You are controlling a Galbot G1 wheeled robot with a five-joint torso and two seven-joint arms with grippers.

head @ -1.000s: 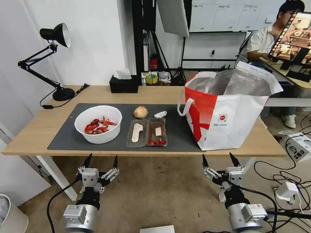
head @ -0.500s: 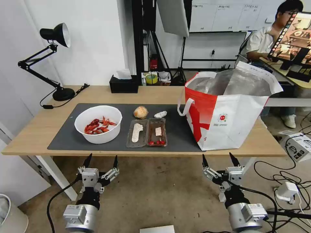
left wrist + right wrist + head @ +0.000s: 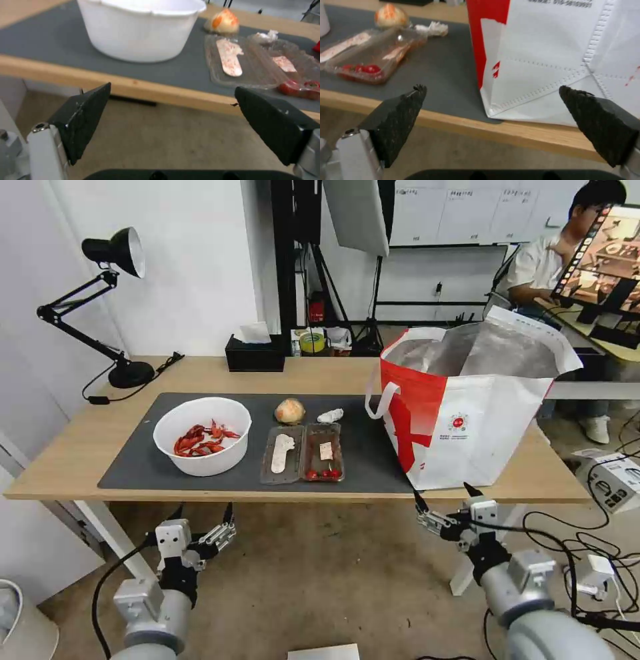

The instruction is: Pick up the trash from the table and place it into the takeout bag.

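Both arms have just shifted from parked pose: my left gripper (image 3: pixel 203 511), lower left of frame, and my right gripper (image 3: pixel 443 498), lower right, now tilted toward table (image 3: pixel 67 447) edge, still below it. Jaws spread wide on both, nothing held. Bowl of shells (image 3: pixel 202 435), clamshell tray (image 3: pixel 302 453), orange lump (image 3: pixel 289 411), tissue (image 3: pixel 330 415) on mat, frame centre. Takeout bag (image 3: pixel 467 413) stands open, centre right. Judgement: approach starting; no trash bagged yet.
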